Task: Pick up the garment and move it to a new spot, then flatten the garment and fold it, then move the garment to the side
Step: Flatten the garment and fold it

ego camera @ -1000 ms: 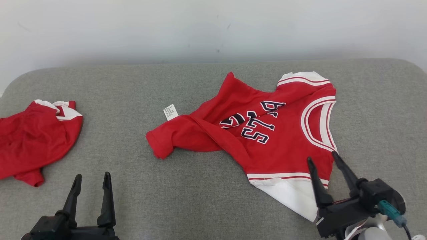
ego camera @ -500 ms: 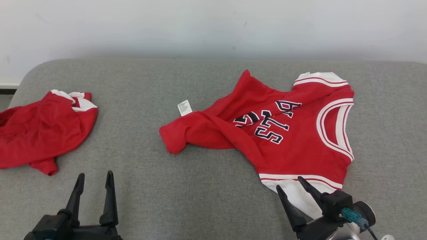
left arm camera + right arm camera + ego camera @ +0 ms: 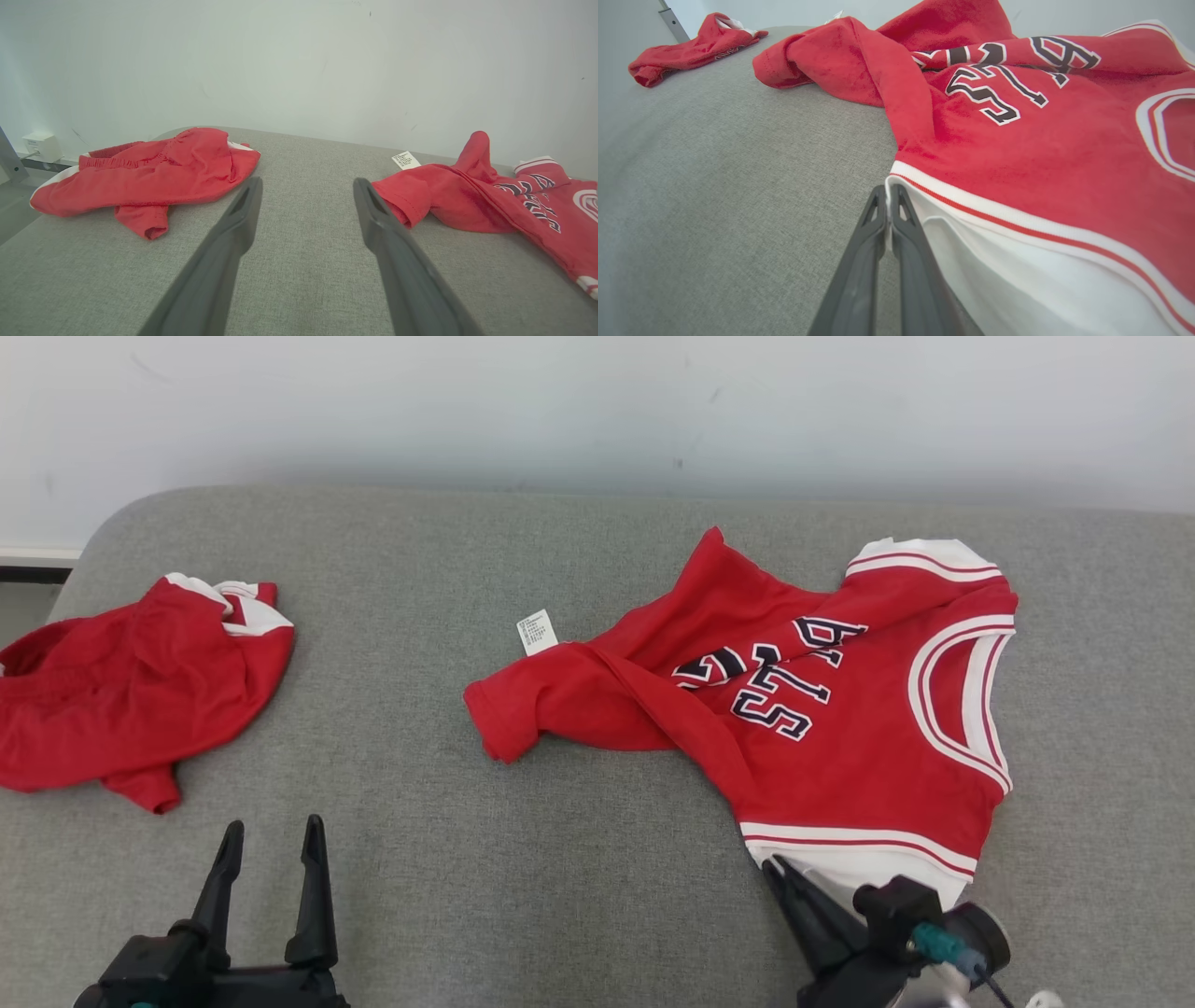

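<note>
From the head view, the red jersey (image 3: 840,737) lies crumpled on the right half of a grey woven padded surface (image 3: 420,877). Its navy-and-white lettering is creased, its striped neckline faces right, and a small care label (image 3: 537,632) sticks out at its left. A second red garment (image 3: 131,691) sits bunched at the far left, well apart from the jersey. The left gripper (image 3: 274,823) hovers low at the near left over bare fabric, and the right gripper (image 3: 773,870) meets the jersey's near edge. The left wrist view looks low along the surface: that gripper's two dark fingers (image 3: 233,233) are spread wide with nothing between them, the jersey's rolled bottom end lies just beyond the right one, and a pale wall (image 3: 299,60) stands behind. The right wrist view shows the contact up close. The slim fingers (image 3: 868,233) are pressed together, pinching the corner of the white sleeve band (image 3: 1017,261) below its thin red stripe, and the cloth looks soft and slightly fuzzy.
</note>
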You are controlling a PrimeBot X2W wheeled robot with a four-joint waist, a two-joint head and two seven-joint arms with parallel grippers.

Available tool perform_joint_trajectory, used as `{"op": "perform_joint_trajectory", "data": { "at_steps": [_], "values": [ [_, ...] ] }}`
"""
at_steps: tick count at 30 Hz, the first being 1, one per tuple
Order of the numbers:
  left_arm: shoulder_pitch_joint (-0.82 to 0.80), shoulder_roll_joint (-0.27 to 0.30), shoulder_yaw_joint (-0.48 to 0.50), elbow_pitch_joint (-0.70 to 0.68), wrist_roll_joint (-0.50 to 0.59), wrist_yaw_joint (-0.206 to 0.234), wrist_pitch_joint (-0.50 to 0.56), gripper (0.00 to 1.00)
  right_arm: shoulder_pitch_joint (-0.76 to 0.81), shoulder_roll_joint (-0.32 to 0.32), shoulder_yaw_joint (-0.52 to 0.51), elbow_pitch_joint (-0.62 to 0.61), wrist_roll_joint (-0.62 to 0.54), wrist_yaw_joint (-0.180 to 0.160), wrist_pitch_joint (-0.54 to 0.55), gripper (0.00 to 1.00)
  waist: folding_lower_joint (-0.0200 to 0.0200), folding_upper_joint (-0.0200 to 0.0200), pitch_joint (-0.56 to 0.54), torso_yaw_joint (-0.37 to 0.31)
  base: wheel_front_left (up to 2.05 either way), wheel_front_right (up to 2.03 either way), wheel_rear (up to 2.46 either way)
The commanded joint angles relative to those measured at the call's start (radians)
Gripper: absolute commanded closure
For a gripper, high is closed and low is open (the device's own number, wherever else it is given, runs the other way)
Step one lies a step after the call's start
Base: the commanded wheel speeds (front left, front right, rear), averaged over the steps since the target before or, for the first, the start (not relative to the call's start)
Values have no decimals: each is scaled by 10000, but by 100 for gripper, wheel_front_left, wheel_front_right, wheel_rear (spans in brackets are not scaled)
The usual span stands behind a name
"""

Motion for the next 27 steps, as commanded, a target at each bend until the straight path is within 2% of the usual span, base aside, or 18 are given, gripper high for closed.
{"op": "perform_joint_trajectory", "data": {
  "at_steps": [1, 7, 8, 9, 10, 17, 27],
  "values": [
    [30, 4, -16, 35, -8, 33, -8, 0, 194, 34, 83, -89, 80, -22, -90, 100, 0, 0, -67, 16, 0, 0, 0],
    [177, 2, -85, 101, -90, 44, -8, 0, 1064, 124, 558, -746, 183, -22, 185, 100, 0, 0, -197, -124, 0, 0, 0],
    [189, 2, -99, 113, -95, 40, -8, 0, 1171, 140, 597, -846, 221, -22, 191, 91, 0, 0, -202, -149, 0, 0, 0],
    [199, 2, -118, 129, -100, 39, -8, 0, 1284, 145, 629, -878, 241, -22, 206, 21, 0, 0, -218, -175, 0, 0, 0],
    [200, 4, -128, 142, -98, 44, -8, 0, 1402, 148, 647, -911, 227, -24, 198, 0, 0, 0, -239, -195, 0, 0, 0],
    [324, 2, -17, 123, 18, 40, -8, 0, 1963, 327, 131, -1581, 236, -22, -373, 0, 0, 0, -472, -433, 0, 0, 0],
    [432, 2, 68, 89, 103, -35, -8, 0, 2433, 655, -1556, -2254, -72, -22, -623, 0, 0, 0, -686, -631, 0, 0, 0]
  ]
}}
